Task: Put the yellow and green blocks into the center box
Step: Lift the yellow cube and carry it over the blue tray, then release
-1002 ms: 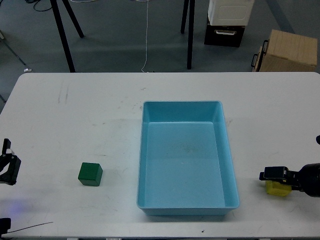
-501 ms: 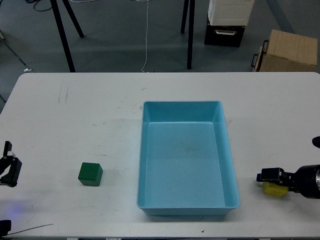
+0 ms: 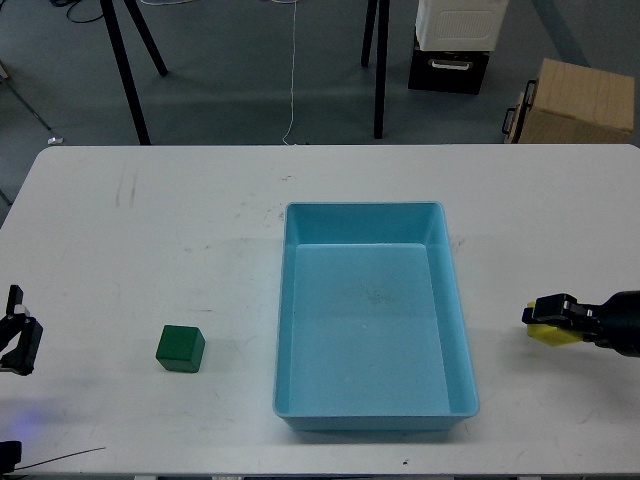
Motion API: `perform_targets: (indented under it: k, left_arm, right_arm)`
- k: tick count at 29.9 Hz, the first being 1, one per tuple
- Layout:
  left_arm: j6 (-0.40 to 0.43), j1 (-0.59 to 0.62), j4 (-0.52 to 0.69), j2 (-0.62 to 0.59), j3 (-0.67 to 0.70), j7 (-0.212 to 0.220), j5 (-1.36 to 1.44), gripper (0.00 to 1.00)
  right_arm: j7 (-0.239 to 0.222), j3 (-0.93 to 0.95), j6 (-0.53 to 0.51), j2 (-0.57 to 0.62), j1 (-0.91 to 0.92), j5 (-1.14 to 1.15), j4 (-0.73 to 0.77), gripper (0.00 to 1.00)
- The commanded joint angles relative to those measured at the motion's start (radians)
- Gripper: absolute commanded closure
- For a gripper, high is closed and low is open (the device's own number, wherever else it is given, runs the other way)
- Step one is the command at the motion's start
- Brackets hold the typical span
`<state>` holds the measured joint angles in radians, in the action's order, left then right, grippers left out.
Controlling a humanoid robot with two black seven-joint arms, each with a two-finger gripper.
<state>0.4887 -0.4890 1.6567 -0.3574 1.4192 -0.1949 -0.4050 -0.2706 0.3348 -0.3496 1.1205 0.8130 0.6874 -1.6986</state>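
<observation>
Since the earlier frame the right gripper [image 3: 545, 318] has risen toward 12 o'clock, clamped on the small yellow block [image 3: 546, 333], at 3 o'clock of the light-blue plastic box [image 3: 374, 316]. Green cube [image 3: 180, 348] sits on the white table [image 3: 150, 250] at 9 o'clock. Left gripper [image 3: 15, 340]: cannot tell.

The surface [image 3: 150, 230] is white and matt, smooth-looking, with faint grey scuffs and smudges toward the far left. The center box [image 3: 455, 300] looks like light-blue plastic, smooth with a soft sheen on its walls and a few small marks on its floor. The green block [image 3: 180, 348] has a flat, matt finish. The yellow block [image 3: 545, 333] is bright and plain-coloured. The right gripper [image 3: 548, 313] is black and dull, apparently hard plastic or metal.
</observation>
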Motion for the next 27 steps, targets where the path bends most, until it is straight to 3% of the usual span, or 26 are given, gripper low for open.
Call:
perform_targets:
  k: [1, 4, 8, 11, 14, 18, 27]
  left_arm:
    - [0.0, 0.0, 0.0, 0.0, 0.0, 0.0, 0.0, 0.0]
    - [0.0, 0.0, -0.002, 0.0, 0.0, 0.0, 0.0, 0.0]
    - [0.0, 0.0, -0.002, 0.005, 0.0, 0.0, 0.0, 0.0]
    - [0.0, 0.001, -0.002, 0.015, 0.0, 0.002, 0.0, 0.0]
    - [0.0, 0.0, 0.0, 0.017, 0.0, 0.002, 0.0, 0.0]
    - [0.0, 0.0, -0.002, 0.017, 0.0, 0.002, 0.0, 0.0]
    - [0.0, -0.003, -0.002, 0.018, 0.0, 0.002, 0.002, 0.0]
  right_arm:
    - [0.001, -0.048, -0.069, -0.002, 0.23, -0.273, -0.006, 0.95]
    - [-0.001, -0.176, -0.137, -0.076, 0.401, -0.38, 0.011, 0.94]
    - [0.002, -0.416, -0.12, -0.238, 0.563, -0.388, 0.043, 0.93]
    - [0.002, -0.502, -0.077, -0.37, 0.581, -0.387, 0.094, 0.87]
    - [0.001, -0.534, -0.008, -0.471, 0.565, -0.384, 0.146, 0.62]
    - [0.001, -0.553, 0.017, -0.55, 0.543, -0.384, 0.184, 0.02]
    - [0.001, -0.517, 0.021, -0.524, 0.548, -0.401, 0.207, 0.03]
